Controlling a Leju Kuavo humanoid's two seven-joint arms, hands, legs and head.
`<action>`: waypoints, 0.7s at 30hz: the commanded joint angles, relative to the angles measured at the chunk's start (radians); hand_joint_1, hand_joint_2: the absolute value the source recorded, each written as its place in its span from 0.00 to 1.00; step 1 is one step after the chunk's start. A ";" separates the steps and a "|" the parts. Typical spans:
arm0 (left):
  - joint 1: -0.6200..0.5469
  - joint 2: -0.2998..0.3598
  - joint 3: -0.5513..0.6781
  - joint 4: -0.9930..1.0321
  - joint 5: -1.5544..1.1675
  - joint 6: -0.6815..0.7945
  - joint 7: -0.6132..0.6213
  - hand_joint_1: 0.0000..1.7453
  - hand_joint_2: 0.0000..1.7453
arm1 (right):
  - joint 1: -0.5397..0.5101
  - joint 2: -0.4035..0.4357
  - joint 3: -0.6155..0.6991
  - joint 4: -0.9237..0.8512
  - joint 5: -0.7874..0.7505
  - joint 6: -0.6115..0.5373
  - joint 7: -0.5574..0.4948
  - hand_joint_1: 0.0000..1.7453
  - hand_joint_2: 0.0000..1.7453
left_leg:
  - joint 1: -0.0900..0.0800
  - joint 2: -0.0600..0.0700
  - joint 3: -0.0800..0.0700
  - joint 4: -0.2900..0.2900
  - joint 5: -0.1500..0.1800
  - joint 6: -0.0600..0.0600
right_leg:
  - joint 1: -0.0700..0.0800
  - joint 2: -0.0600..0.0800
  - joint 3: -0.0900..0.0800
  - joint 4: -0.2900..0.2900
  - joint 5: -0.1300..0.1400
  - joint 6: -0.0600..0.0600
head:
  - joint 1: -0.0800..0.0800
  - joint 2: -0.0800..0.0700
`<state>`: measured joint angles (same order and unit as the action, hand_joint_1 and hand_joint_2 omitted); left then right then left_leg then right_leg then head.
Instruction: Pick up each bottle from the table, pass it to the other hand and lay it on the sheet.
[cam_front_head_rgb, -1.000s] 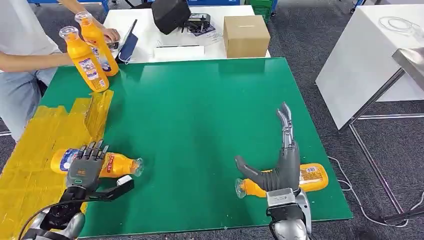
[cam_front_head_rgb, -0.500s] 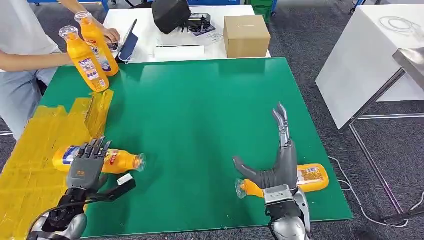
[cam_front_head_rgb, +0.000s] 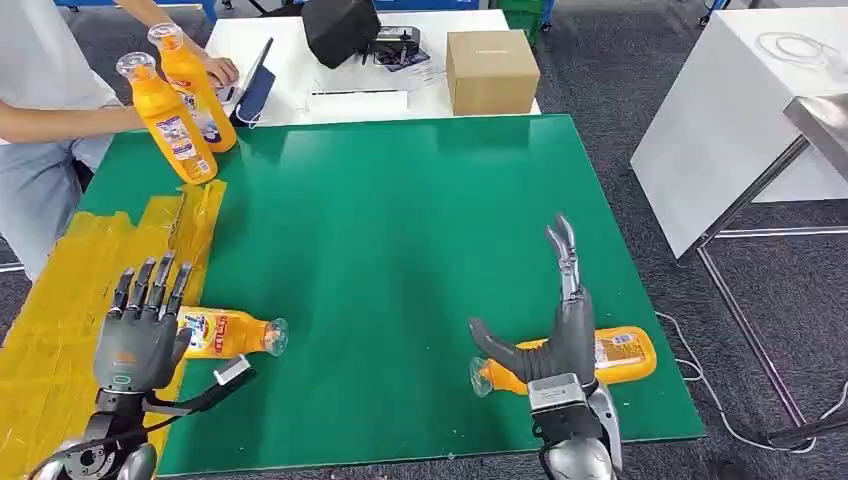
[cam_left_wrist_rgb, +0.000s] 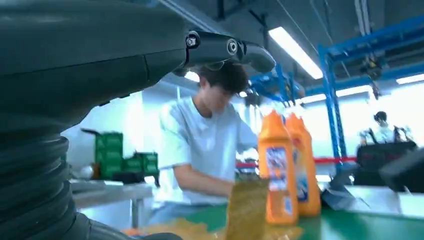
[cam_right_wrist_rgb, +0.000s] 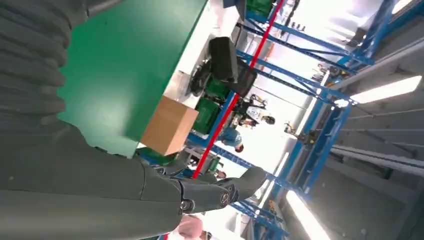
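An orange bottle (cam_front_head_rgb: 228, 333) lies on its side at the edge of the yellow sheet (cam_front_head_rgb: 80, 270), cap toward the green table (cam_front_head_rgb: 400, 220). My left hand (cam_front_head_rgb: 138, 330) is raised just left of it, open, fingers spread upward, holding nothing. A second orange bottle (cam_front_head_rgb: 615, 355) lies near the table's front right corner. My right hand (cam_front_head_rgb: 558, 325) is over its neck end, open, fingers stretched forward and thumb out to the side. Two more orange bottles (cam_front_head_rgb: 172, 118) stand upright at the back left, where a person's hand (cam_front_head_rgb: 218, 68) is beside them; they stand side by side (cam_left_wrist_rgb: 285, 170) in the left wrist view.
A person (cam_left_wrist_rgb: 205, 145) stands at the table's back left corner. A cardboard box (cam_front_head_rgb: 490, 70), a black bag (cam_front_head_rgb: 340, 28) and papers sit on the white table behind. Another white table (cam_front_head_rgb: 740, 110) stands to the right.
My left hand has lifted off the bottle at the sheet's edge and pulled back leftward; the bottle stays lying there. My right hand has barely moved.
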<state>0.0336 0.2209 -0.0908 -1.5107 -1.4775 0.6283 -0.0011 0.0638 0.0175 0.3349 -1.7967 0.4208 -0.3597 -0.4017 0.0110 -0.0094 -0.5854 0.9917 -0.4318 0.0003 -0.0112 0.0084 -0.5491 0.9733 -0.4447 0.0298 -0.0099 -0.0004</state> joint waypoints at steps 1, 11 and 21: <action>0.003 -0.037 0.031 -0.032 -0.011 0.004 0.012 0.00 1.00 | 0.000 -0.009 -0.028 0.034 0.005 -0.006 0.005 0.00 1.00 | 0.000 0.000 0.005 -0.001 -0.002 0.001 | 0.001 -0.002 0.006 -0.002 -0.002 -0.001 | 0.000 0.000; 0.057 -0.165 0.060 -0.160 0.837 -0.270 -0.280 0.00 1.00 | 0.042 -0.131 -0.008 0.140 0.405 0.114 0.216 0.00 1.00 | 0.001 -0.001 0.005 -0.001 -0.002 0.001 | 0.001 -0.002 0.007 -0.004 -0.001 0.000 | 0.000 0.000; 0.034 -0.191 0.043 -0.162 1.068 -0.478 -0.376 0.00 1.00 | 0.030 -0.202 -0.003 0.201 0.472 0.115 0.218 0.00 1.00 | 0.000 -0.001 0.003 -0.001 -0.001 0.001 | 0.001 -0.002 0.005 -0.003 -0.001 -0.001 | 0.000 0.000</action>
<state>0.0963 0.0828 -0.0595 -1.6834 -0.4239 0.1740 -0.3704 0.1149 -0.1209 0.3311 -1.7033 0.8770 -0.2529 -0.1896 0.0106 -0.0101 -0.5861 0.9919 -0.4320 0.0006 -0.0117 0.0079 -0.5492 0.9728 -0.4447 0.0300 -0.0103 -0.0004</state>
